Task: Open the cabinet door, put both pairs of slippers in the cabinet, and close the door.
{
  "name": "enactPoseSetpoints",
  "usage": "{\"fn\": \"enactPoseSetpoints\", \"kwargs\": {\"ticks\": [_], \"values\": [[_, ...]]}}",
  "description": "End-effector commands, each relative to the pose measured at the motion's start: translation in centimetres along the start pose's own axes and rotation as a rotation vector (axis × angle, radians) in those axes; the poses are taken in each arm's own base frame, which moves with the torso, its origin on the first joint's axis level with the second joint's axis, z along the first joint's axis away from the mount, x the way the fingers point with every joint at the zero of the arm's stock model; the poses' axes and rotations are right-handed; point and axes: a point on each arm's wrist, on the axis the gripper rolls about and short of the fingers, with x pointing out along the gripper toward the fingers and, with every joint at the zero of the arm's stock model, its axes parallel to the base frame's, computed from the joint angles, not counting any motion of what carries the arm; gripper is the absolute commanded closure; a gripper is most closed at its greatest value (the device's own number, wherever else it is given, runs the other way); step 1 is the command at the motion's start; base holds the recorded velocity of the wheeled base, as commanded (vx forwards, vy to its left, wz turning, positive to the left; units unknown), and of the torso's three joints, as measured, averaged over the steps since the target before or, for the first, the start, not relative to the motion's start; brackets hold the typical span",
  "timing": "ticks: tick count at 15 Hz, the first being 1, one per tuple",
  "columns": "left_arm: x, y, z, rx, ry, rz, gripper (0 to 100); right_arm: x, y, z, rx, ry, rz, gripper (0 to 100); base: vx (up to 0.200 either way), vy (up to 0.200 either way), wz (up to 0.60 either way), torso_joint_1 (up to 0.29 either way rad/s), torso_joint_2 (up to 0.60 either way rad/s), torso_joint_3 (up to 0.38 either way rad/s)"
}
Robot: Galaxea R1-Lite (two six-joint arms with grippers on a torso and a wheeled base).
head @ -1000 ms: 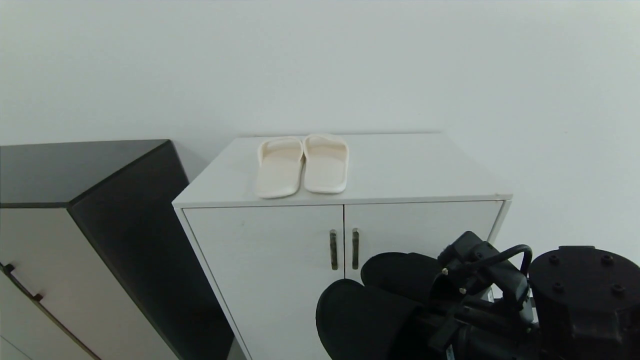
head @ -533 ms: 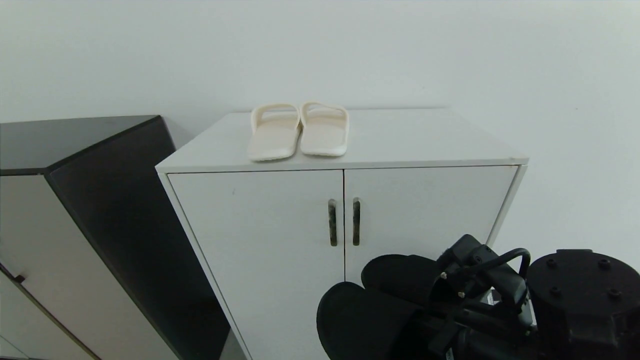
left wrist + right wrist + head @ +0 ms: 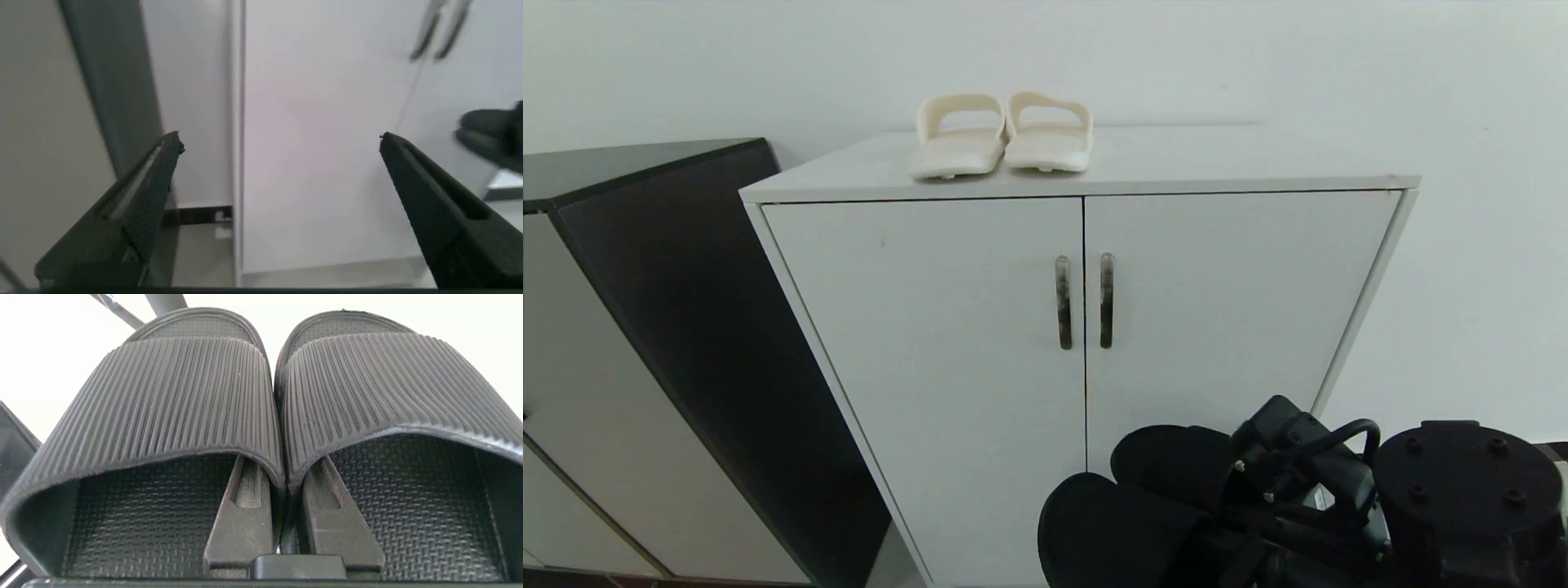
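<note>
Gripping the black slippers (image 3: 1123, 527) low in front of the cabinet (image 3: 931, 343), the right tool (image 3: 283, 486) has one finger tucked under each ribbed strap, and the two inner side walls are pinched together between them. That pair sits side by side with the toes pointing towards the cabinet's right door (image 3: 1225, 310), close to it but not touching as far as the head view tells. Both doors are flat shut, and the two slim upright handles (image 3: 1063, 302) stand just either side of the centre seam. Up on the cabinet top (image 3: 1217, 159) sit the cream slippers (image 3: 964, 147), a neat pair touching along their inner edges, left of centre, heels facing the robot. Over on the other side, the left tool (image 3: 280, 140) is spread wide with nothing between its dark fingers (image 3: 143, 204), hanging low before the left door, near the cabinet's left front corner. A dark cabinet (image 3: 686, 327) stands just beside the white one on that left side, with a narrow gap between them.
</note>
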Motion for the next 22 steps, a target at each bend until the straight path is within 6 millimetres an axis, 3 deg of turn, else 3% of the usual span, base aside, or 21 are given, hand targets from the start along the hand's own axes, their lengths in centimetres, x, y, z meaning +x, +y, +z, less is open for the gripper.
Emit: {"fn": "enactPoseSetpoints", "kwargs": {"ticks": [1, 4, 6, 10, 13, 16, 20, 22], "values": [[4.1, -0.1, 4.8, -0.031, 0.154, -0.112, 0, 0.0, 0.0, -0.2, -0.004, 0.006, 0.001, 100, 0.0, 0.0, 0.0, -0.032, 0.45, 0.398], [9.6, -0.2, 4.8, 0.08, 0.276, -0.229, 0, 0.2, 0.2, -0.2, -0.007, 0.01, 0.005, 100, 0.0, 0.0, 0.0, -0.012, 0.32, 0.297], [11.0, -2.6, 4.6, 0.133, 0.314, -0.544, 0, 0.3, 0.3, -0.1, -0.009, 0.004, 0.009, 100, 0.0, 0.0, 0.0, 0.0, 0.09, 0.078], [15.9, -8.0, 8.1, 0.075, 0.255, -0.744, 0, 0.6, 0.4, -0.3, -0.009, 0.002, 0.008, 100, 0.0, 0.0, 0.0, 0.0, 0.0, 0.0], [19.7, -12.7, 8.5, 0.009, 0.187, -0.765, 0, 0.7, 0.4, -0.4, -0.014, 0.01, 0.008, 100, 0.0, 0.0, 0.0, 0.0, 0.0, 0.0], [23.4, -15.9, 9.1, 0.003, 0.17, -0.774, 0, 0.7, 0.4, -0.3, -0.019, 0.004, 0.009, 100, 0.0, 0.0, 0.0, 0.0, 0.0, 0.0], [26.6, -18.6, 10.8, -0.062, 0.126, -0.807, 0, 0.6, 0.4, -0.5, -0.05, 0.011, 0.019, 100, 0.0, 0.0, 0.0, 0.0, 0.0, 0.0], [27.0, -19.0, 11.7, -0.161, 0.15, -0.896, 0, 0.5, 0.4, -0.5, -0.05, 0.011, 0.025, 100, 0.0, 0.0, 0.0, 0.0, 0.0, 0.0]]}}
